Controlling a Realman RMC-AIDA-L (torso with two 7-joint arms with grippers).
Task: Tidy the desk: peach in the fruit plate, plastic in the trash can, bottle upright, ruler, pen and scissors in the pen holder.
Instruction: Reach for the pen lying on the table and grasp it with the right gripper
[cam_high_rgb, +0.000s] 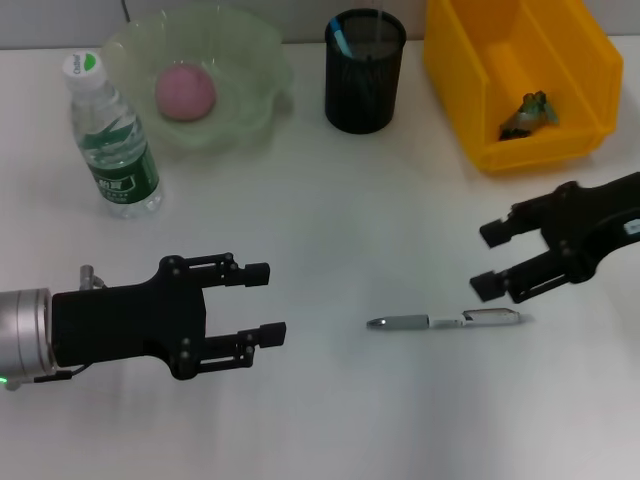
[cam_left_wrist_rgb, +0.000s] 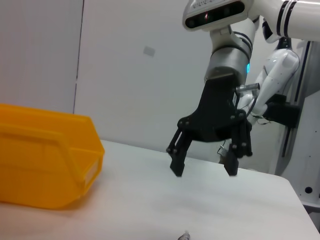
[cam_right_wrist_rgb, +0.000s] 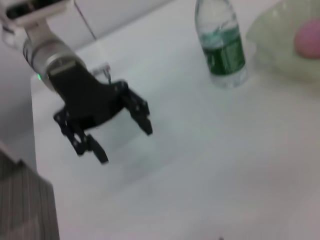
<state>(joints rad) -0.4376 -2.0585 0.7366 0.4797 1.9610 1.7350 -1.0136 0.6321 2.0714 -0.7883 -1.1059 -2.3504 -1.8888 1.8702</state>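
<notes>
Nearest the robot, the left gripper (cam_high_rgb: 268, 303) hovers over the white counter (cam_high_rgb: 330, 410) on the left side, its jaws spread wide and holding nothing. The pen (cam_high_rgb: 443, 321) lies flat on the counter right of centre, about level with that gripper and well apart from it. Just beyond the pen's clip end, the right gripper (cam_high_rgb: 490, 259) hangs above the counter, jaws likewise wide open and empty, its lower fingertip close to the pen but not touching it.

Farther back on the left, the bottle (cam_high_rgb: 111, 137) stands upright, white cap on top, beside the fruit plate (cam_high_rgb: 255, 62). The peach (cam_high_rgb: 185, 92) rests inside that plate. Behind the centre stands the pen holder (cam_high_rgb: 364, 85), with a light blue item showing at its rim; which item it is cannot be told. At the far right sits the trash can (cam_high_rgb: 470, 90), with a small crumpled piece of plastic (cam_high_rgb: 528, 112) lying in it.
</notes>
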